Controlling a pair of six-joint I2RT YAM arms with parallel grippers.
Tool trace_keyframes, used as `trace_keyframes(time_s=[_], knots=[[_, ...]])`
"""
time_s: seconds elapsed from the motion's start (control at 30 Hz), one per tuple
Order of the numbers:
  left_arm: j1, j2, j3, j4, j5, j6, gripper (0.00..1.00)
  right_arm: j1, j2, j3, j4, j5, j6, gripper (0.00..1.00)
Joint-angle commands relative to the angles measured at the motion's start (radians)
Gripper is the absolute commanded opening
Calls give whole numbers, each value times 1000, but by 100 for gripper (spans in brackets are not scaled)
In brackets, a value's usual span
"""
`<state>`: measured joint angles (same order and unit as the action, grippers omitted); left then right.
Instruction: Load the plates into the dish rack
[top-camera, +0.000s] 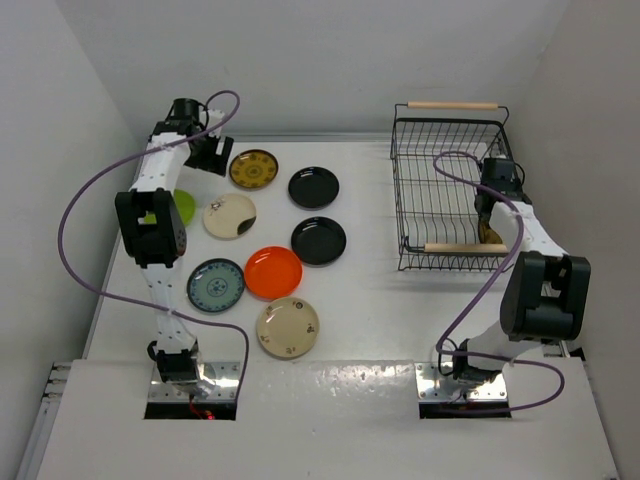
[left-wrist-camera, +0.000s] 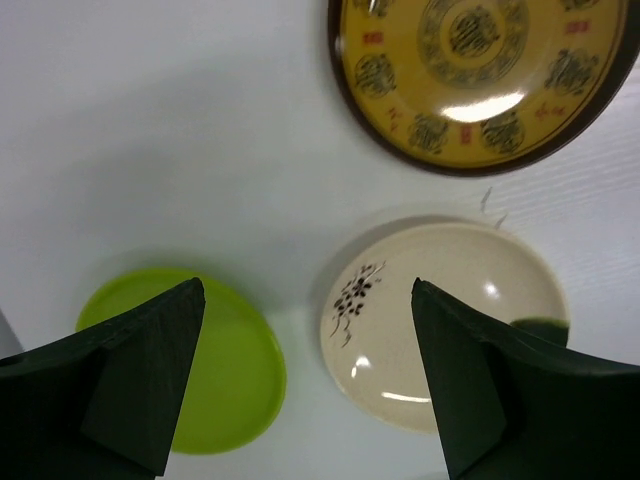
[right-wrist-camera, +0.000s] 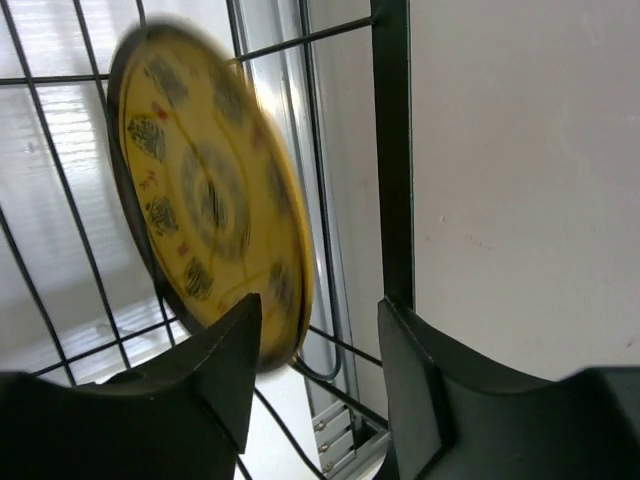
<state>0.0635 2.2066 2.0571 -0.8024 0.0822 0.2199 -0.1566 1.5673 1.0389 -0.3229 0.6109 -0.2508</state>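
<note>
While the left gripper (left-wrist-camera: 307, 290) gapes wide near a round lime-green plate (left-wrist-camera: 235, 370), the right gripper (right-wrist-camera: 320, 303), parted, flanks a gold-brown patterned plate (right-wrist-camera: 200, 190) inside the black wire dish rack (right-wrist-camera: 390, 150)

Bright overhead light. Glare spots sit on the gold plate (left-wrist-camera: 480, 80) ahead of my left hand (left-wrist-camera: 307, 290); the yellow plate (right-wrist-camera: 200, 190) beside my right hand (right-wrist-camera: 318, 330) is blurred.

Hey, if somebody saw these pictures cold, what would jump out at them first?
Eight coloured plates spread over the left half of the white table, the bright orange-red plate glowing in their midst. Then the black wire dish rack at the far right, where one gold patterned plate stands on edge, blurred, beside the right arm's parted jaws.
</note>
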Motion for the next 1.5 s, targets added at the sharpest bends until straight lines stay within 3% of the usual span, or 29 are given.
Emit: trace_keyframes(time_s=[0.0, 0.37, 0.53, 0.67, 0.93, 1.07, 1.17, 1.27, 1.3, 1.37, 1.4, 1.47], knots=[[-22, 39, 78, 17, 56, -43, 89, -4, -9, 78, -19, -22, 31, 52], [-41, 154, 166, 130, 149, -122, 89, 9, -29, 216, -146, -46, 104, 57], [-41, 205, 175, 239, 214, -252, 89, 38, -52, 285, -217, -63, 157, 73], [-50, 271, 222, 331, 214, -353, 89, 139, -78, 351, -231, -95, 151, 82], [-70, 334, 230, 301, -99, -410, 89, 288, -9, 480, -94, -42, 41, 86], [-70, 321, 173, 301, -9, -396, 89, 301, 46, 592, -79, -65, 67, 86], [-70, 379, 164, 256, 120, -387, 82, 304, 59, 618, -59, -97, 103, 86], [-70, 401, 155, 233, 250, -387, 66, 316, 57, 625, -65, -100, 119, 86], [-70, 401, 144, 233, 261, -378, 52, 327, 54, 624, -68, -89, 111, 86], [-70, 401, 153, 233, 261, -378, 35, 335, 19, 604, -68, -73, 111, 86], [-56, 401, 153, 233, 249, -378, 15, 339, 11, 592, -59, -65, 116, 86], [-41, 401, 178, 233, 249, -392, 0, 348, -33, 557, -54, -62, 122, 86]])
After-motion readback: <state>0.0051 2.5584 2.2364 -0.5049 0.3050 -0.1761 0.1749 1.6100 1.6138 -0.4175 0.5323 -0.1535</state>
